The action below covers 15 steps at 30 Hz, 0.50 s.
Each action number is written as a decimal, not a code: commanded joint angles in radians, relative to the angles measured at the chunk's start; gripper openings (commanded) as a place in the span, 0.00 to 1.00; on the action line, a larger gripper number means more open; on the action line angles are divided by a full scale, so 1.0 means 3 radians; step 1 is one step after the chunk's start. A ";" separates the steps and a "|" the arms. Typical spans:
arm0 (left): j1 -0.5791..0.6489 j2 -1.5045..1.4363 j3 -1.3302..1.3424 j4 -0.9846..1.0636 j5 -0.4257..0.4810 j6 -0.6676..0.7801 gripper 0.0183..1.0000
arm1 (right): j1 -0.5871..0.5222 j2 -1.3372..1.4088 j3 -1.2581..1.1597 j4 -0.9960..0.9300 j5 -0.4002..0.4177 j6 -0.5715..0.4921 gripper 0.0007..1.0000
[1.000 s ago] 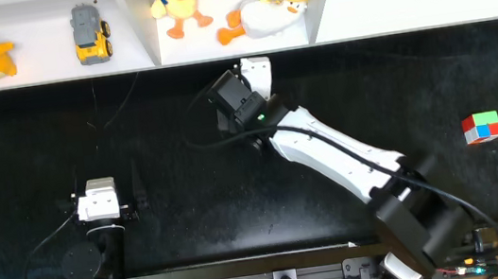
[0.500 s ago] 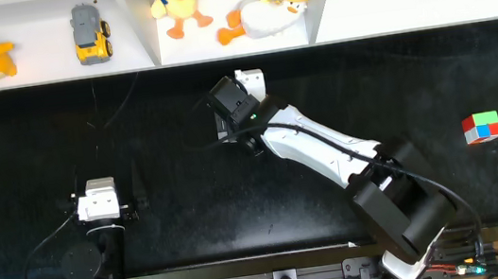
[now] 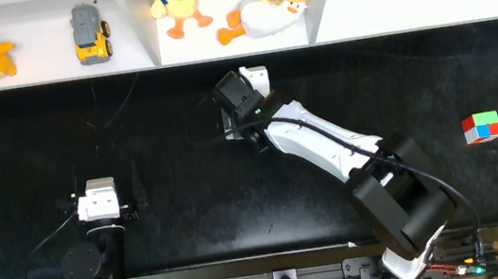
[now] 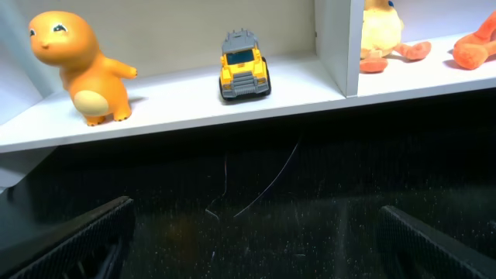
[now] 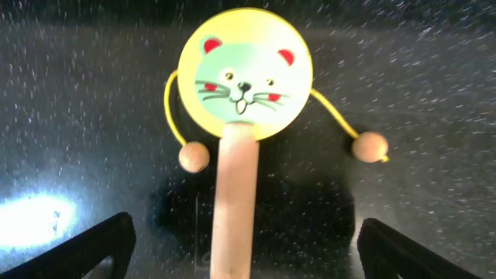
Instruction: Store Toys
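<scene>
On the black surface (image 3: 135, 144), mid-far, the cat-face rattle (image 5: 245, 74) lies flat under the right fingers (image 5: 85, 248), which are spread wide, clear of its wooden handle. Left fingers (image 4: 77, 236) also open, near-left, facing the shelf (image 4: 178, 105). Colour cube (image 3: 482, 127) lies well apart, right.

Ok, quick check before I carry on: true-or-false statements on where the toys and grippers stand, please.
1. The right gripper is open over the rattle drum handle. True.
2. The colour cube is stored in the shelf. False: it lies on the table.
3. The yellow truck shares a shelf compartment with the orange figure. True.
4. The left gripper holds a toy. False: it is open and empty.
</scene>
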 commanded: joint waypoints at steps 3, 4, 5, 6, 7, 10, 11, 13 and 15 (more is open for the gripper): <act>0.0000 -0.0037 -0.0023 0.0010 -0.0041 0.0058 1.00 | -0.0009 0.0116 0.0114 0.0015 -0.0126 -0.0102 0.91; 0.0000 -0.0037 -0.0023 0.0011 -0.0039 0.0058 1.00 | -0.0009 0.0123 0.0114 0.0015 -0.0127 -0.0102 0.91; 0.0000 -0.0037 -0.0023 0.0010 -0.0039 0.0058 1.00 | -0.0008 0.0134 0.0114 0.0010 -0.0126 -0.0102 0.89; 0.0000 -0.0037 -0.0023 0.0010 -0.0041 0.0058 1.00 | -0.0008 0.0139 0.0114 0.0004 -0.0127 -0.0100 0.86; 0.0000 -0.0037 -0.0023 0.0010 -0.0041 0.0058 1.00 | -0.0008 0.0141 0.0114 -0.0005 -0.0136 -0.0100 0.80; 0.0000 -0.0037 -0.0023 0.0010 -0.0041 0.0058 1.00 | -0.0008 0.0146 0.0114 -0.0009 -0.0150 -0.0100 0.43; 0.0000 -0.0037 -0.0023 0.0010 -0.0039 0.0058 1.00 | -0.0008 0.0146 0.0114 -0.0009 -0.0153 -0.0100 0.33; 0.0000 -0.0037 -0.0023 0.0010 -0.0041 0.0058 1.00 | -0.0008 0.0146 0.0114 -0.0009 -0.0159 -0.0100 0.19; 0.0000 -0.0037 -0.0023 0.0010 -0.0041 0.0058 1.00 | -0.0008 0.0146 0.0114 -0.0009 -0.0159 -0.0100 0.10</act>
